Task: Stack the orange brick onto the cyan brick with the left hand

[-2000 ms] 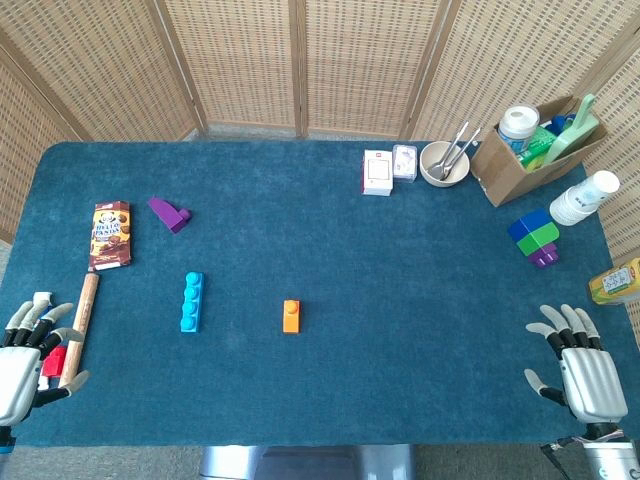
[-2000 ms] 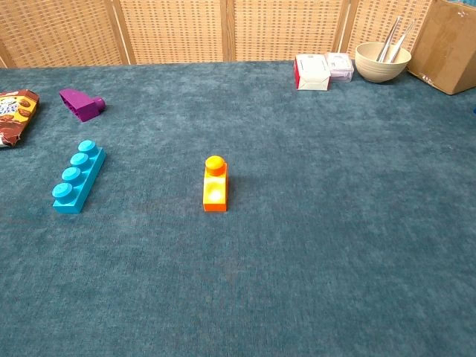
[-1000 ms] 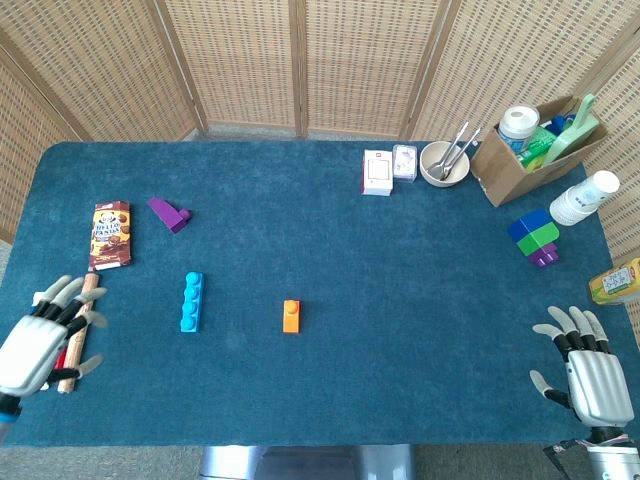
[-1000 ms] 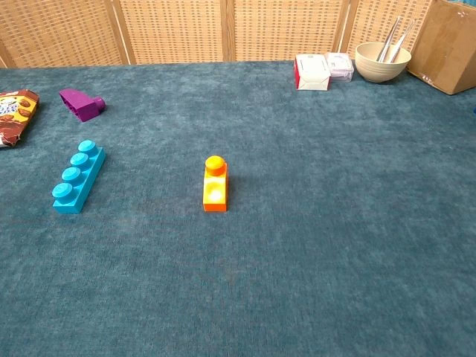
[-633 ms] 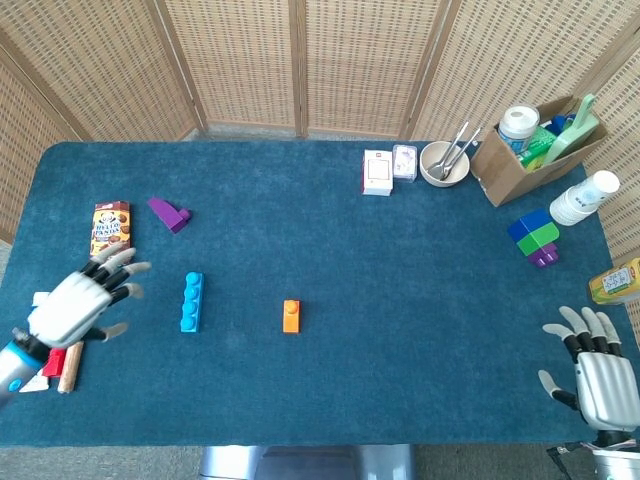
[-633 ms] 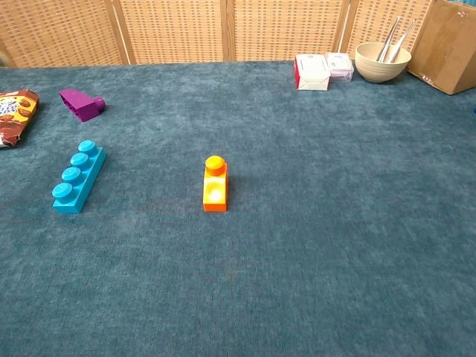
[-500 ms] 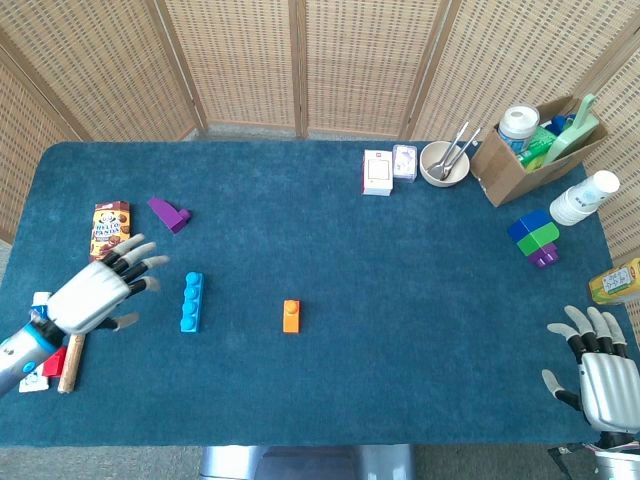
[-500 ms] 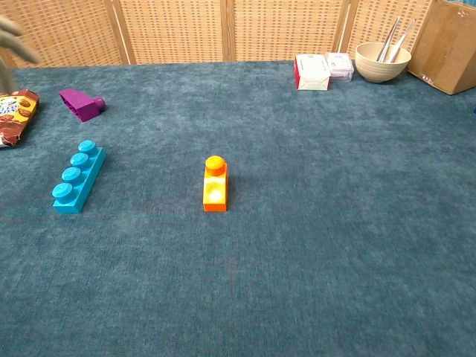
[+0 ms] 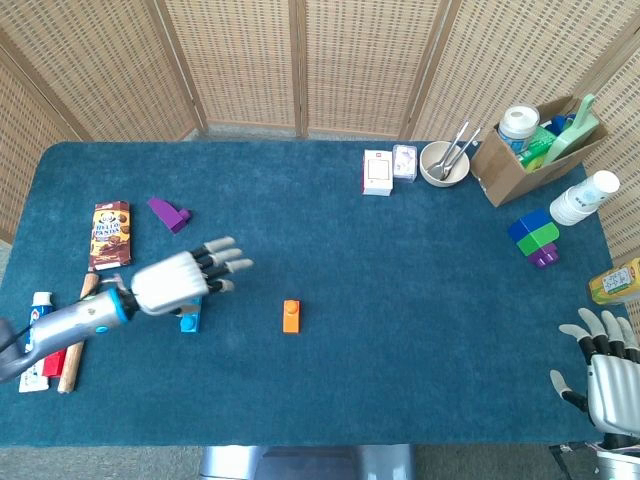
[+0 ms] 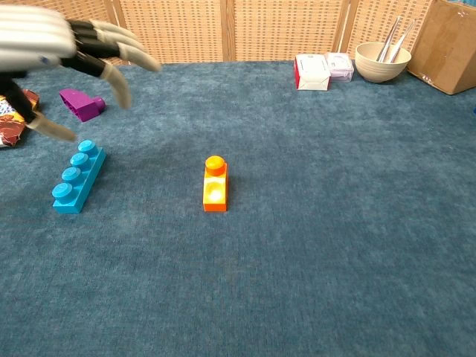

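Only the head view shows the right hand (image 9: 608,378), fingers spread, at the counter's near right corner. The left hand (image 9: 178,278), fingers wide and empty, hovers over the cyan brick (image 10: 77,177). The orange brick (image 10: 215,184) lies mid-counter. A bowl (image 9: 444,163) holds utensils.

A counter (image 9: 400,280) covered in dark teal felt carries everything. Near its middle lies a small orange plastic brick (image 9: 291,316) with one stud, and well to its left a long cyan plastic brick (image 10: 77,177). Further left lie a purple wedge-shaped block (image 9: 169,213), a brown snack packet (image 9: 110,235) and a wooden stick (image 9: 74,345). Along the far edge stand a white and red box (image 9: 378,172), a cream bowl with utensils (image 9: 444,163) and an open cardboard box (image 9: 525,150). A blue and green stacked block (image 9: 534,238) sits at the right.
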You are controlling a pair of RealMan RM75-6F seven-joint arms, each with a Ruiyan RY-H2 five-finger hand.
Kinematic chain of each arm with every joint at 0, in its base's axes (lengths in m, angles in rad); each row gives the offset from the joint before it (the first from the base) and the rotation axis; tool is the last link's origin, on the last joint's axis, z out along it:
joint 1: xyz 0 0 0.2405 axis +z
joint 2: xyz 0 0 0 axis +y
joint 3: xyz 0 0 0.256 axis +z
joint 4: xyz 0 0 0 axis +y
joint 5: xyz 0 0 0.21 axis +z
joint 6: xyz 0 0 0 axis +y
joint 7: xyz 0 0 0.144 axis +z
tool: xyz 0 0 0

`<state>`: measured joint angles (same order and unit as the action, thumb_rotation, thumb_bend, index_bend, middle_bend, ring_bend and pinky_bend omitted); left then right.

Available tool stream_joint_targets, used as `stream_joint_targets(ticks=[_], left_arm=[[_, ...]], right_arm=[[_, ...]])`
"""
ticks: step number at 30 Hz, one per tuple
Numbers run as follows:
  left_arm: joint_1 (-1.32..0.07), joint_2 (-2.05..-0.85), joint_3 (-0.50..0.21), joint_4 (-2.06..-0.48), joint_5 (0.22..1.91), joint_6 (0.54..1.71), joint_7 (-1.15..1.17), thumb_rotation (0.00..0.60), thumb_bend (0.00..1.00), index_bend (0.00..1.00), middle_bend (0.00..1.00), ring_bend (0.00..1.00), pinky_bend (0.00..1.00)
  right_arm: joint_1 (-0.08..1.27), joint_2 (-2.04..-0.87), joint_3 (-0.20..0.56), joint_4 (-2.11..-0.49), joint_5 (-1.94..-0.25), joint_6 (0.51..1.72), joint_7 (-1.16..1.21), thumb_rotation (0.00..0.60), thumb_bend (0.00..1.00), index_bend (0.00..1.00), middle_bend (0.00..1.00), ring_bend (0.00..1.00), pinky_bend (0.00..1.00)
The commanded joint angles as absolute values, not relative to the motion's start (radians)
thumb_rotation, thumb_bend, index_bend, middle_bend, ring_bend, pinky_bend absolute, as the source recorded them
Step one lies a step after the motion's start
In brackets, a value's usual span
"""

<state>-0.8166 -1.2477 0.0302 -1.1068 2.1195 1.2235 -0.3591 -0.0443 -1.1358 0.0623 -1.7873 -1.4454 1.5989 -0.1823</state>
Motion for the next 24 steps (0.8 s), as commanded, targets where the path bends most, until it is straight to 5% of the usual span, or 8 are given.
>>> stream_joint_targets(ticks=[1, 24], left_arm=[[-0.860, -1.299, 0.051, -1.064, 2.150, 1.233, -0.359, 0.600, 0.24, 0.33, 0.04, 0.00, 0.00], [-1.065, -1.567, 0.118, -0.756, 2.139, 1.257, -0.392, 0.600, 0.24, 0.30, 0.01, 0.00, 0.00]], right_arm=[[-0.046, -1.132, 0.065, -1.783, -1.438, 1.597, -0.179, 0.599, 0.22, 0.29, 0.16, 0.00, 0.00], [-0.072, -1.107, 0.091, -1.746, -1.369, 1.602, -0.143, 0.599, 0.22, 0.29, 0.16, 0.00, 0.00]])
